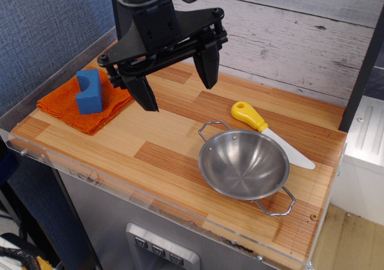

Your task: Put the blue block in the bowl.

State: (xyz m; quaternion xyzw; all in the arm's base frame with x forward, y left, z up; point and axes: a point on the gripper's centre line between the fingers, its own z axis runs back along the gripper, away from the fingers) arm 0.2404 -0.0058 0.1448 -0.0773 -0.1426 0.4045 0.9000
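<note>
The blue block (89, 92) stands on a folded orange cloth (84, 107) at the left of the wooden table, its notch facing left. The steel bowl (243, 164) sits at the right front of the table, empty, with wire loop handles at its far-left and near-right rim. My gripper (177, 87) hangs above the table's middle, to the right of the block and left of the bowl. Its two black fingers (144, 93) are spread wide and hold nothing.
A toy knife with a yellow handle (248, 116) and a white blade lies just behind the bowl. A clear acrylic lip (120, 183) runs along the table's front edge. A wood-plank wall stands behind, a blue wall at the left.
</note>
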